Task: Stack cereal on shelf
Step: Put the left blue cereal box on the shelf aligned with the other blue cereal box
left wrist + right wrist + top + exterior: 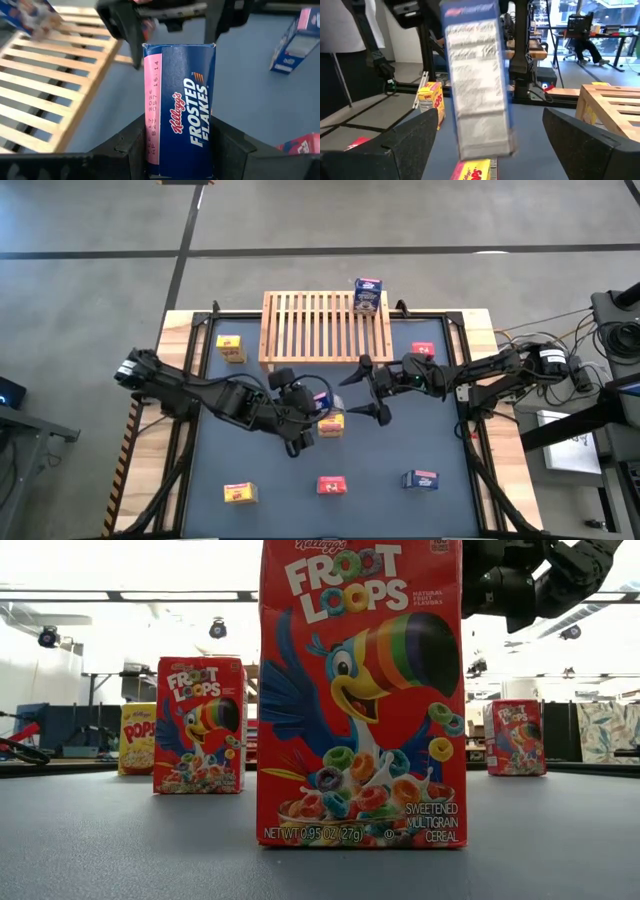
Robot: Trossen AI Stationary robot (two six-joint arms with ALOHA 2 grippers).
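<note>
Left hand grips a blue cereal box (right hand spread wide, empty).

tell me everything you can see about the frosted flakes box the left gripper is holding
The Frosted Flakes box is a small blue cardboard carton with white lettering and a pink side panel bearing a printed date code. It is closed and looks undamaged. The left gripper is shut on its upper end, one finger on each side. It is held over the dark mat just in front of the shelf, between the right gripper's open fingers, which stand clear of it.
</note>
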